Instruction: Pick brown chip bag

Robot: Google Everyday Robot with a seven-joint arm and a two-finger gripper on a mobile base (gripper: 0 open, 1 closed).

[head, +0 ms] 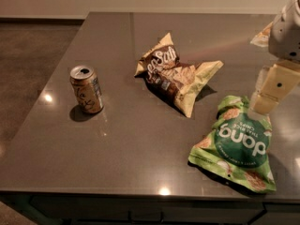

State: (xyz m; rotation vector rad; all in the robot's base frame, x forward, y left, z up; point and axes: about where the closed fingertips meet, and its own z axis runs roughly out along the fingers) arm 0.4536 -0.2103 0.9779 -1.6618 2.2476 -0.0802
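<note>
The brown chip bag point(176, 76) lies crumpled near the middle of the dark grey table point(122, 144). It is dark brown and pale yellow with white script. My gripper point(263, 106) hangs at the right edge of the view. It is above the top edge of the green "dang" bag point(239, 146), to the right of the brown bag and apart from it. It holds nothing that I can see.
A tan drink can point(86, 89) stands upright on the left part of the table. The green bag lies flat at the front right. A pale packet corner point(260, 35) shows behind my arm at the far right. The floor lies beyond the table's left edge.
</note>
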